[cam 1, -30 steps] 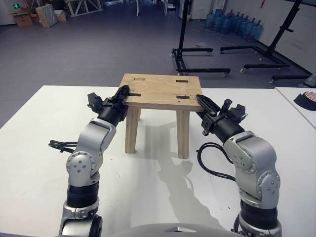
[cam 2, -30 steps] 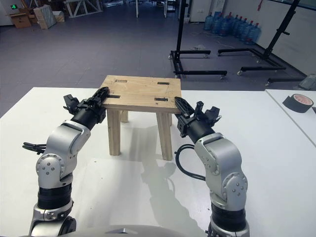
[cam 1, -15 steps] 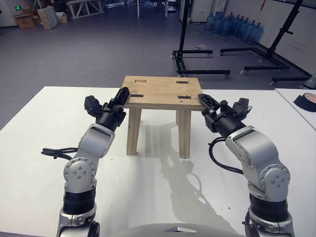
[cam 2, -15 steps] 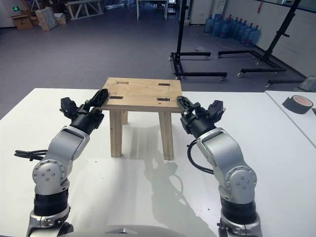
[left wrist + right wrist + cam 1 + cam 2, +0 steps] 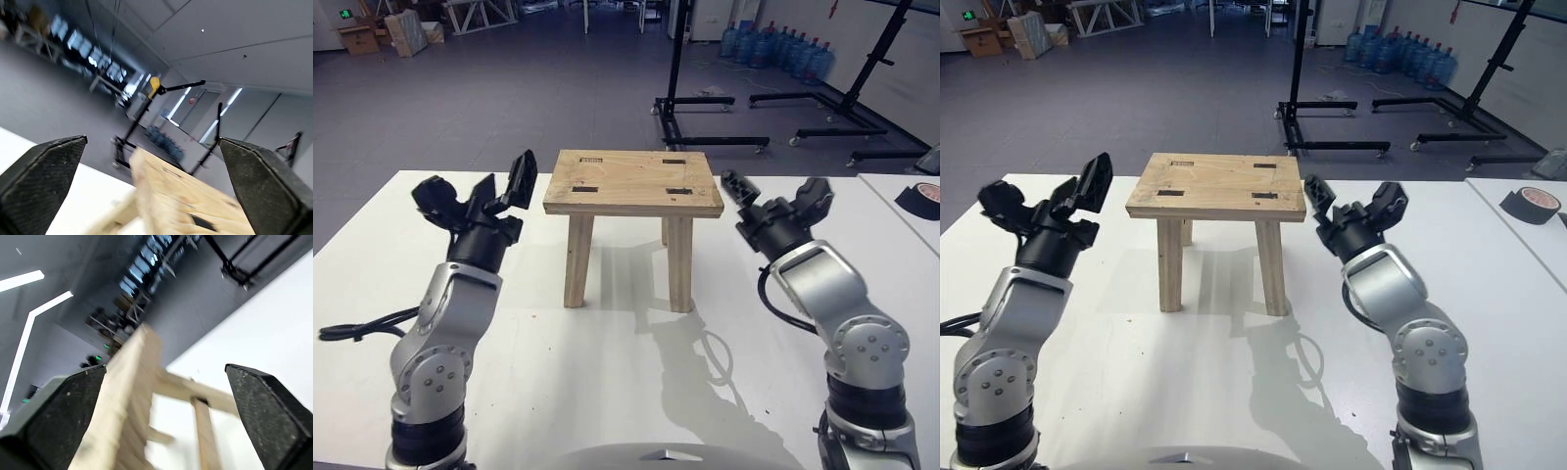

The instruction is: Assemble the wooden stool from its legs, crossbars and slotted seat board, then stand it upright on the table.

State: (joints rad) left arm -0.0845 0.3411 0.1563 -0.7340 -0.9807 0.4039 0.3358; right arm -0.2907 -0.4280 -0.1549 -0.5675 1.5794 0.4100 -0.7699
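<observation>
The wooden stool (image 5: 633,181) stands upright on its legs in the middle of the white table (image 5: 607,392), slotted seat board on top. My left gripper (image 5: 475,188) hangs open to the left of the seat, a hand's width clear of it and holding nothing. On the other side my right gripper (image 5: 775,193) is open too, just off the seat's right edge. In the left wrist view the seat (image 5: 181,200) lies ahead between the spread fingers (image 5: 39,171). The right wrist view has the seat's edge (image 5: 127,396) and a leg (image 5: 208,431) between its fingers (image 5: 274,411).
A black cable (image 5: 352,328) hangs from my left arm. A roll of tape (image 5: 922,196) sits on a neighbouring table at the far right. Black wheeled stands (image 5: 705,108) are on the floor behind the table's far edge.
Both grippers have come away from the seat's side edges and moved outward, the left one farther. The stool has stayed standing in place.
</observation>
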